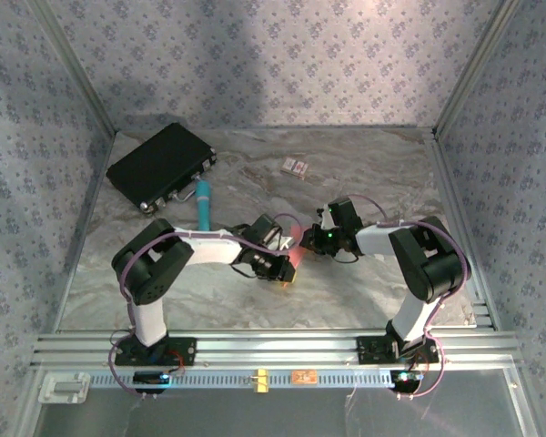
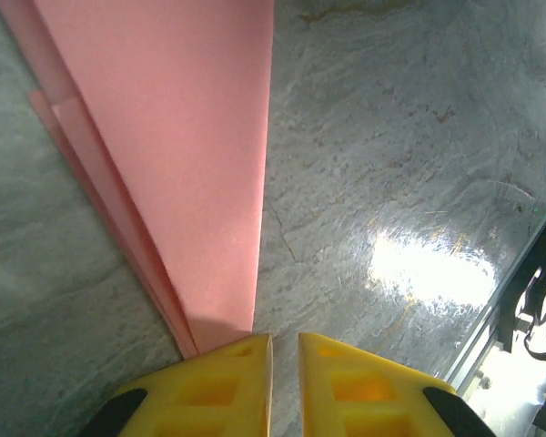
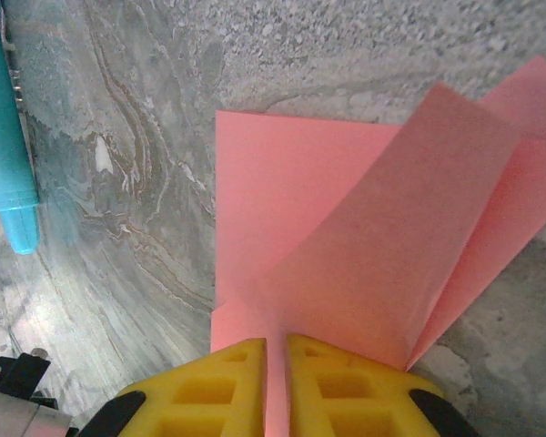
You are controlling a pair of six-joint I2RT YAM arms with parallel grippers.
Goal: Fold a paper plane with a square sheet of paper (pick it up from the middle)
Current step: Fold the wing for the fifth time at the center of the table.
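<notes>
The paper plane (image 2: pixel 191 155) is a long tapering fold of salmon-pink paper lying on the marble table, with layered edges along its left side. My left gripper (image 2: pixel 285 339) stands at its narrow end. Its yellow jaws are nearly together with bare table in the slit, and the left fingertip (image 2: pixel 241 350) overlaps the paper's tip. In the right wrist view the paper plane (image 3: pixel 346 237) spreads into flaps, one of them raised. My right gripper (image 3: pixel 276 344) is shut on it, with pink paper filling the slit. From above, both grippers (image 1: pixel 285 264) (image 1: pixel 308 240) meet mid-table over the paper (image 1: pixel 291 267).
A teal marker (image 1: pixel 203 202) lies behind the left forearm, and its cap end (image 3: pixel 5 137) sits left of the paper. A black case (image 1: pixel 161 167) rests at the back left, a small patterned card (image 1: pixel 295 166) at the back middle. Walls enclose three sides.
</notes>
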